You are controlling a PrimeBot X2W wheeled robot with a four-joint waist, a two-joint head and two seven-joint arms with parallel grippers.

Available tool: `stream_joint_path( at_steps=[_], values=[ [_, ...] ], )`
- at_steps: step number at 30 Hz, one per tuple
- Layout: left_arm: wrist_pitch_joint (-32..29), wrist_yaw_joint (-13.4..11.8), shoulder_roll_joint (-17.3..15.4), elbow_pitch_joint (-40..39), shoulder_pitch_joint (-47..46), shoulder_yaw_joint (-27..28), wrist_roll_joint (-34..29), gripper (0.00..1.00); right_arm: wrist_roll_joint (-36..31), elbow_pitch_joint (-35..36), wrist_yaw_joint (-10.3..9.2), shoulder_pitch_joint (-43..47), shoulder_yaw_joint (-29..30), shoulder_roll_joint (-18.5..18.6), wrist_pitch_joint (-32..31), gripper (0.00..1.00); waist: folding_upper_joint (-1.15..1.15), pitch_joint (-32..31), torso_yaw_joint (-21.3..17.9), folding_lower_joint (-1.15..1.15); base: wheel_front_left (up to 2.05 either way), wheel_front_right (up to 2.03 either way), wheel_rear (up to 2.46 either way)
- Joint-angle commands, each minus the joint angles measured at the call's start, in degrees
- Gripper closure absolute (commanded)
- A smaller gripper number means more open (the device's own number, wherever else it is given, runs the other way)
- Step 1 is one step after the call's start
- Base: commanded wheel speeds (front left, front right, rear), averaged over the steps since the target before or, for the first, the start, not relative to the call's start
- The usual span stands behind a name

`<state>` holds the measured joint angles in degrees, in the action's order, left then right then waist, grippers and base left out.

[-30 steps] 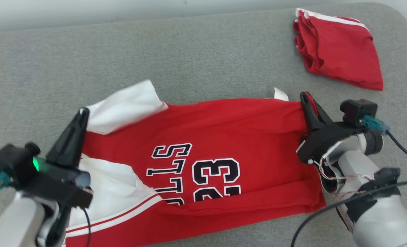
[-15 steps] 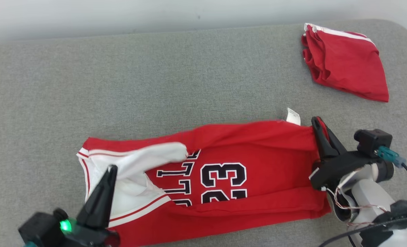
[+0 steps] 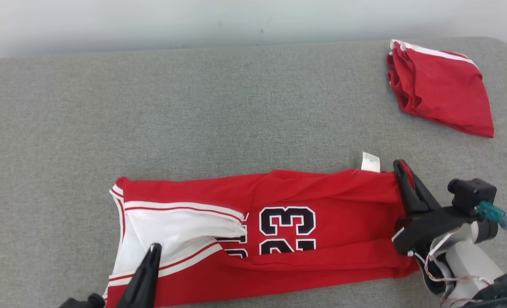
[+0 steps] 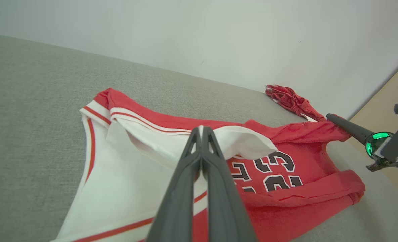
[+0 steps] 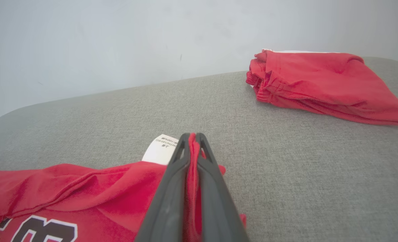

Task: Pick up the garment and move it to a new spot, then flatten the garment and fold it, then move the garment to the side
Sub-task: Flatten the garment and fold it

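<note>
The garment [image 3: 321,196] is a red jersey with a black "23", lying lengthwise on the grey padded surface [image 3: 193,107]. Its white inner flap [image 3: 185,224] is folded over the lettering at the left end. My left gripper [image 3: 155,247] stands over that flap's near corner, shut, with a sliver of white cloth at its tips [image 4: 201,128]. At the garment's right end my right gripper [image 3: 400,164] is shut on the red edge. Red cloth shows between its fingers [image 5: 192,135], beside a white label [image 5: 162,148].
A second red garment [image 3: 441,96], folded, lies at the far right corner of the surface, also visible as a red bundle [image 5: 319,87]. A pale wall [image 3: 150,21] runs along the far edge. Bare grey surface stretches behind and left of the jersey.
The head camera has tilted, shifting the whole picture down. My left gripper drew the white flap toward the near side and laid it over the lettering; the jersey's far edge now lies folded forward.
</note>
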<state>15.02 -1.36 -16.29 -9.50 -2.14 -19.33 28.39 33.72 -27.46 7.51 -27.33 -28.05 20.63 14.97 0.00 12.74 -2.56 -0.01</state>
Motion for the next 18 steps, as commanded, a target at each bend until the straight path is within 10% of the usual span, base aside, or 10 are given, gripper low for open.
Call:
stream_joint_path(
  at_steps=[1,15,17,18],
  values=[
    [0.2,0.82,0.89,1.95,1.26,0.63,-0.28,1.0,-0.37,1.52,-0.05,2.05,-0.4,0.51,0.27,1.0,0.0,-0.71,0.47,0.01,0.0,0.0,0.0],
    [0.18,3.88,5.45,12.65,2.18,4.43,-5.61,1.0,-1.23,6.19,-0.06,9.76,0.65,1.45,0.27,1.0,0.0,-2.9,1.46,0.01,0.0,0.0,0.0],
    [0.19,4.39,6.37,14.4,1.97,4.78,-5.88,1.0,-1.37,6.09,-0.05,9.95,0.92,1.13,0.27,0.2,0.0,-3.16,1.45,0.01,0.0,0.0,0.0],
    [0.19,4.79,6.74,15.15,1.87,4.99,-6.29,1.0,-1.33,6.07,-0.05,10.14,1.05,0.83,0.26,0.0,0.0,-3.33,1.43,0.01,0.0,0.0,0.0]
  ],
)
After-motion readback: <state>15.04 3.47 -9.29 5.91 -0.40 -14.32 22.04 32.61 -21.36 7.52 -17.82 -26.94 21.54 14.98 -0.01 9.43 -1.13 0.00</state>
